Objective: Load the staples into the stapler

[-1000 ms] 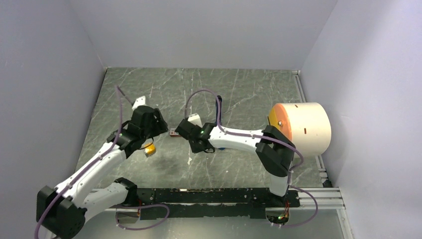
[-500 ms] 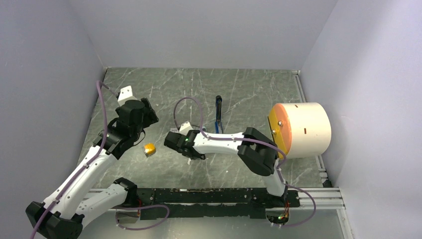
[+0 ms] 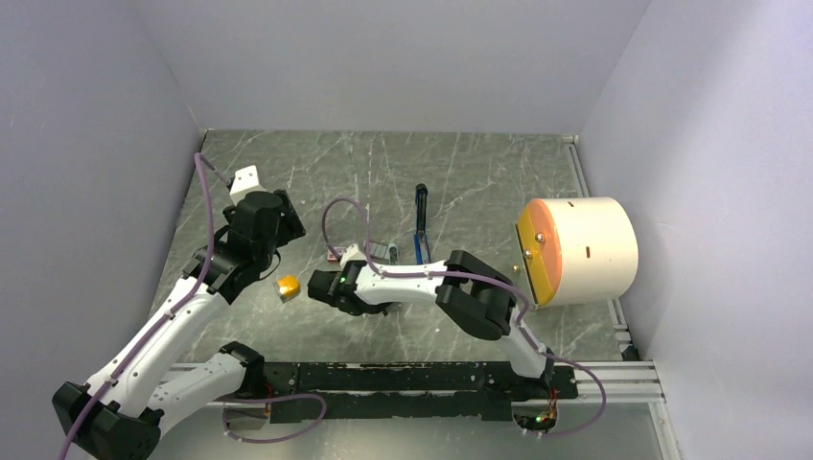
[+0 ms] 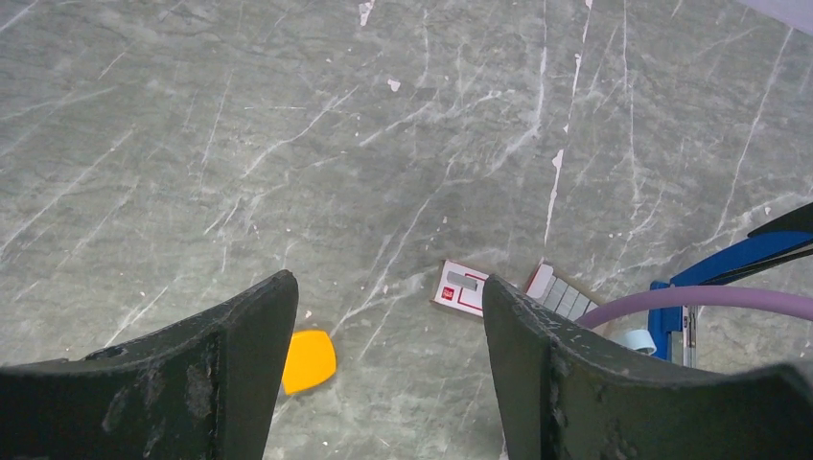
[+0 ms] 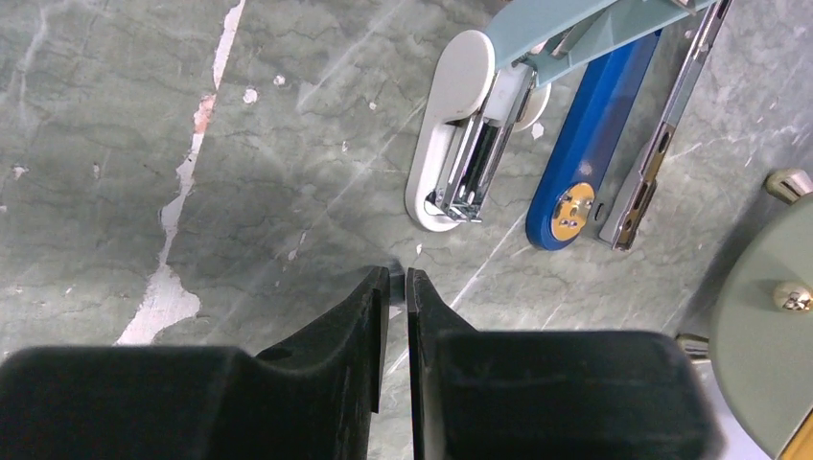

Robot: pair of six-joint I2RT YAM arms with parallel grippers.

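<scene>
The right claw (image 5: 391,276) is closed, its black fingers (image 5: 326,355) pressed to a hairline slit and pointing down at the table; whether anything thin is pinched there I cannot tell. The left claw (image 4: 385,284) stands wide open and empty above the grey-green marbled tabletop (image 3: 479,172). Near one of its fingers lies a small orange-yellow block (image 4: 309,360), which the top view places between the two claws. Further out, a small red-and-white cardboard box (image 4: 464,287) lies flat just beside a grey tray (image 4: 564,295) with pale ribbed rows, perhaps the staples, too small to be sure. The slim blue stapler with black parts (image 3: 420,222) lies opened behind the right forearm, its metal rail (image 5: 663,134) bare beside the blue arm, near a white round-ended piece (image 5: 451,163). A cream cylinder with an orange end face (image 3: 585,249) lies on its side near the right edge.
</scene>
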